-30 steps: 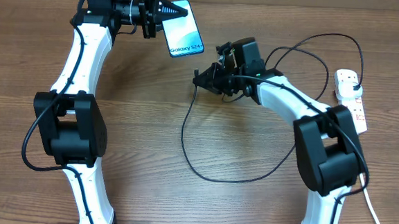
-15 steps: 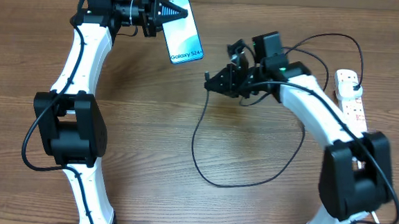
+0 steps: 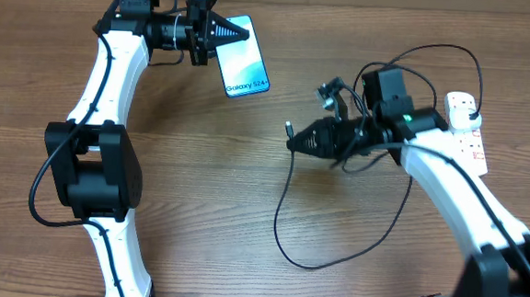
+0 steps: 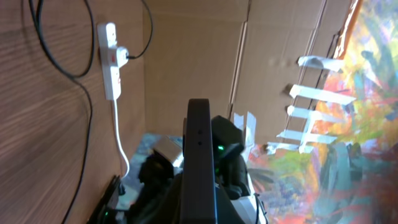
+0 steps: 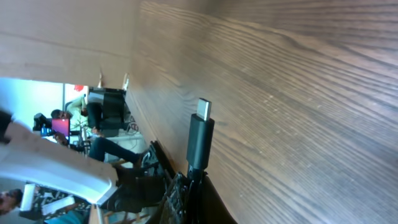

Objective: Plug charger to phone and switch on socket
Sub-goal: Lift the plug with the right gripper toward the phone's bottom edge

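Note:
My left gripper [image 3: 224, 34] is shut on the phone [image 3: 245, 57], holding it tilted above the far left of the table; its blue screen reads "Galaxy S24". In the left wrist view the phone [image 4: 199, 162] shows edge-on between the fingers. My right gripper [image 3: 304, 140] is shut on the charger's connector end, with the tip [image 3: 288, 129] pointing toward the far side of the table, well apart from the phone. The right wrist view shows the connector [image 5: 200, 134] standing out of the jaws. The black cable [image 3: 332, 254] loops over the table to the black plug [image 3: 471, 116] in the white socket [image 3: 467, 133].
The socket also shows in the left wrist view [image 4: 112, 62] with its thick white cord [image 4: 119, 137] trailing away. Cardboard walls stand along the table's far edge [image 3: 394, 0]. The cable's loops lie across the right half of the wooden table [image 3: 198, 190].
My right gripper has moved right and a little nearer with the connector, dragging the cable loop after it. The left gripper and phone have stayed almost still.

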Robot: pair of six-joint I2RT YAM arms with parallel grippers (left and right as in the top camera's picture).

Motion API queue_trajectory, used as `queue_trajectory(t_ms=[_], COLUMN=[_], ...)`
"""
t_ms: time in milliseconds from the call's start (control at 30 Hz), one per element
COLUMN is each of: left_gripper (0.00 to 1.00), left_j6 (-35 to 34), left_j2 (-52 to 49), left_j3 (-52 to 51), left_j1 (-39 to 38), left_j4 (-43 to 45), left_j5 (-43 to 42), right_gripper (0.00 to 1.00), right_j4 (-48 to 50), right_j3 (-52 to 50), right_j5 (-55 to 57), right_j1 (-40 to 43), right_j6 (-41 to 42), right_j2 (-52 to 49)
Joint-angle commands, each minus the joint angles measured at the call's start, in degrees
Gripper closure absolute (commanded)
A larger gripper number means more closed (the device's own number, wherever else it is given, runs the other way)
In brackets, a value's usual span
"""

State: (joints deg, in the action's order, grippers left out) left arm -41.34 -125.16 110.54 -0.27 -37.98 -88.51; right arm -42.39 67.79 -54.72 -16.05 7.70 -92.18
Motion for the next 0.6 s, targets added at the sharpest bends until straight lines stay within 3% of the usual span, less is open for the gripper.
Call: queue_trajectory(t_ms=[0, 267, 567], left_gripper=[0.96, 0.96, 0.96], left_j6=[11.06, 25.62, 26.10], left_j2=[0.35, 0.35, 0.35], left_j3=[1.09, 1.09, 1.09], left_j1=[-0.07, -2.40, -6.84], left_j4=[-4.90, -16.92, -17.27], left_j5=[-2.19, -2.16, -2.10], right_gripper=[0.96, 0.96, 0.96], right_j4=[1.79, 2.99, 9.64], right_j3=[-3.89, -7.45, -7.45], right_j5=[-2.16, -8.41, -8.37], right_j1=[-0.11, -2.36, -4.57], right_j6=[-1.79, -1.51, 7.06], right_j2=[7.56, 11.23, 11.23])
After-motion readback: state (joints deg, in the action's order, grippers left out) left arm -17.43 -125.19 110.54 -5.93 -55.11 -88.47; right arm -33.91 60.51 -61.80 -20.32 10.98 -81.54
